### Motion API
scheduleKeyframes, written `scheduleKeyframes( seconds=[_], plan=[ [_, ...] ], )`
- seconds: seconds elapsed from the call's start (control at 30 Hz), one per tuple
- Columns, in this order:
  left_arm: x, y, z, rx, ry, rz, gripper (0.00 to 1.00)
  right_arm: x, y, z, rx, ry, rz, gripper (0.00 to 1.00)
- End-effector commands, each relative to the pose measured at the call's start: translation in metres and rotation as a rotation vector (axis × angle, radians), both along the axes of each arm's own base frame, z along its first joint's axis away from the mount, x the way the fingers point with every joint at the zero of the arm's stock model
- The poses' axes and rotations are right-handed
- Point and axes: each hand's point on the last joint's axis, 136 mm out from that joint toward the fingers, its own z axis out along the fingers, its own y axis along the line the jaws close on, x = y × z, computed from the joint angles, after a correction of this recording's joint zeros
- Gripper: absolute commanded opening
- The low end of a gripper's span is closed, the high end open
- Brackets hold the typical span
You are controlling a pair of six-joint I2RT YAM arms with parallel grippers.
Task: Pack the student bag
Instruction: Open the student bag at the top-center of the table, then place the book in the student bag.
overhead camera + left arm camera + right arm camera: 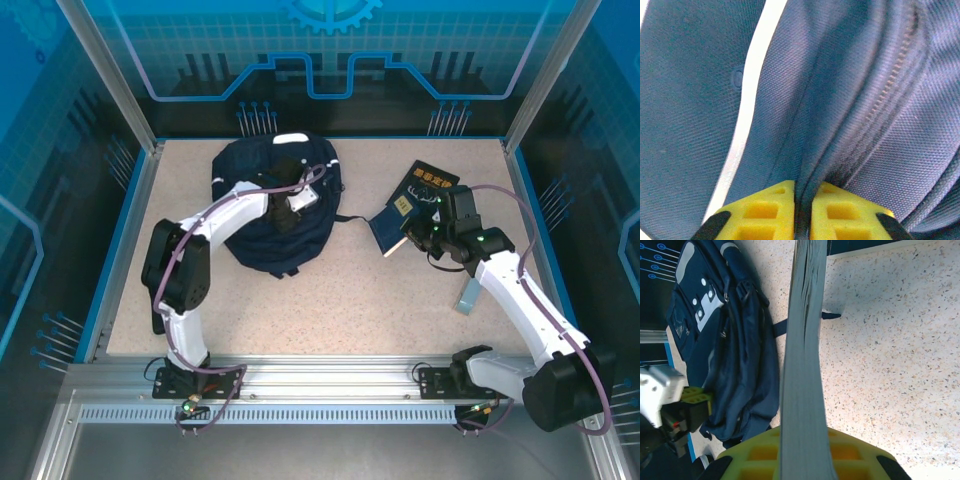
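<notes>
Navy student bag (865, 100) fabric is pinched in left end effector (802, 199); right end effector (805, 447) clamps book (802, 355).

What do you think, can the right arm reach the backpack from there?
Probably yes: bare table lies between the right gripper and the backpack. But it is shut on a book, and the left gripper pinches the bag's fabric.

A speckled beige tabletop (400, 310) fills the enclosure, bordered along its left, far and right edges by a thin blue rim (119, 250). Slanted aluminium posts (108, 75) rise from the far corners, framing translucent blue wall panels (330, 60) printed with circuit lines and a gear graphic (330, 10). An aluminium rail (330, 375) with a slotted strip (300, 412) runs along the near edge. Lighting is even and bright.
</notes>
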Motion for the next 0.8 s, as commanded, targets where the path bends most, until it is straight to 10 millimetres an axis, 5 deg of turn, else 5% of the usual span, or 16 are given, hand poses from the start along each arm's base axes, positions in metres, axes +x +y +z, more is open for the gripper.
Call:
scheduleKeyframes(
  seconds=[0.0, 0.5, 0.77],
  plan=[
    [0.018, -0.006, 0.049, -0.072, -0.188, 0.024, 0.07, -0.001, 0.002, 0.010, 0.003, -0.039, 0.000, 0.00],
    [0.023, -0.034, 0.186, -0.503, -0.547, 0.251, 0.00, -0.014, 0.055, 0.047, 0.158, -0.192, 0.301, 0.00],
    [0.009, -0.051, 0.215, -0.650, -0.547, 0.272, 0.00, -0.019, 0.089, 0.031, 0.272, -0.165, 0.364, 0.00]
  ],
)
